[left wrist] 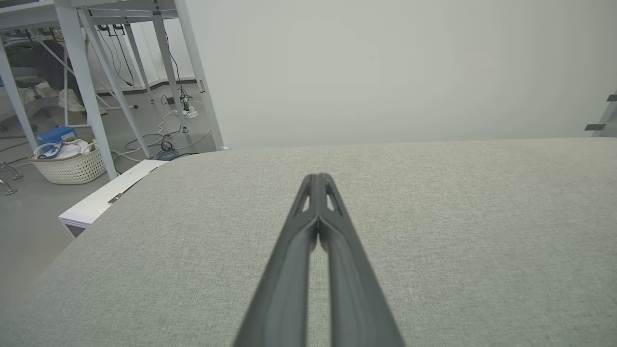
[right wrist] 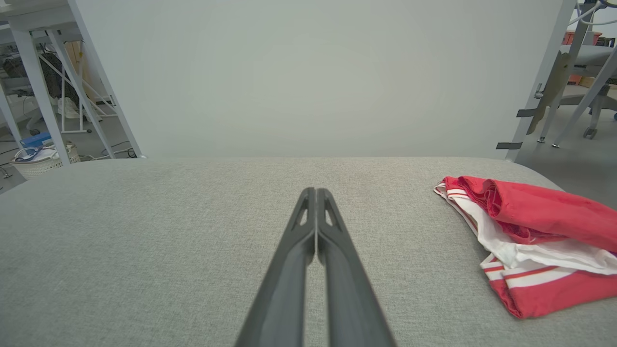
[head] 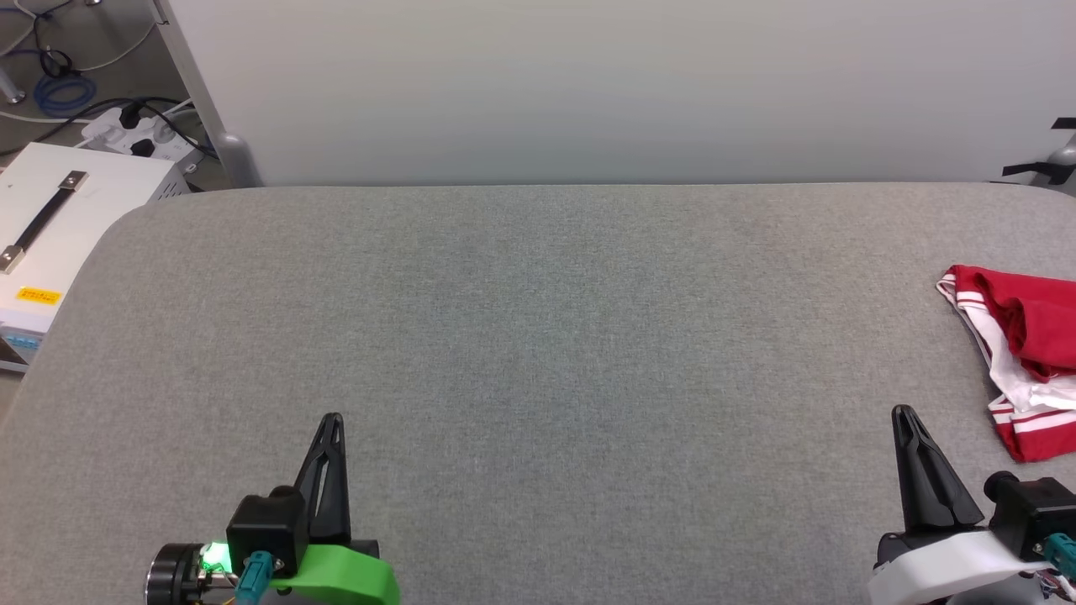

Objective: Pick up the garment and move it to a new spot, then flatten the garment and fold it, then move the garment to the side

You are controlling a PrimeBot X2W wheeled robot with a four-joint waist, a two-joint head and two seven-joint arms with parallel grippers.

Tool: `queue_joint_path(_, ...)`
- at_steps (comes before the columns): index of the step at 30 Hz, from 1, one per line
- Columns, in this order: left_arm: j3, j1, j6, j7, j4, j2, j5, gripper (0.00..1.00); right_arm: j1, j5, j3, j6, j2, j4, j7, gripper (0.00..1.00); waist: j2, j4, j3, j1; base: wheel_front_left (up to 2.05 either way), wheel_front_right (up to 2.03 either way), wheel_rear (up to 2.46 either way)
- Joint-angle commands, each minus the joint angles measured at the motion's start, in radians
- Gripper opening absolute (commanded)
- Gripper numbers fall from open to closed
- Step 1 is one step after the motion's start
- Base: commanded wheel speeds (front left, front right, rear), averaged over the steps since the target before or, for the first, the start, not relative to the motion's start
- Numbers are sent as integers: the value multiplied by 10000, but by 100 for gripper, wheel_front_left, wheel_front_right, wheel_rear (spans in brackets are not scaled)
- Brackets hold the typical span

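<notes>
At right edge of grey woven-fabric surface [head: 538, 336], crumpled red-and-white jersey garment [head: 1030, 336] with striped trim. Left gripper [head: 334, 418] and right gripper [head: 902, 411]: jaws clenched, empty, apart from garment.

We take this for a lab or test bay — a grey fabric-covered table [head: 538, 378] before a plain white partition [head: 588, 84], a power strip [head: 139, 134] and loose cables [head: 60, 91] on the bare floor [left wrist: 29, 241], metal frame legs [left wrist: 85, 86], a white basket [left wrist: 70, 168], and what may be a wheeled office chair [right wrist: 581, 54].
</notes>
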Motion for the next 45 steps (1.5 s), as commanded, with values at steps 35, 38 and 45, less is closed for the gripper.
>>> queue_joint_path(35, 262, -511, -129, 775, 39, -99, 205, 0, -501, -716, 119, -3, 201, 47, 788, 0, 0, -60, -45, 1, 0, 0, 0)
queue_joint_path(38, 283, -537, -138, 837, 41, -105, 217, 0, -530, -769, 126, -3, 215, 50, 849, 0, 0, -65, -48, 1, 0, 0, 0)
queue_joint_path(45, 328, -594, -159, 975, 46, -120, 241, 0, -594, -886, 143, -3, 244, 57, 985, 0, 0, -75, -56, 1, 0, 0, 0)
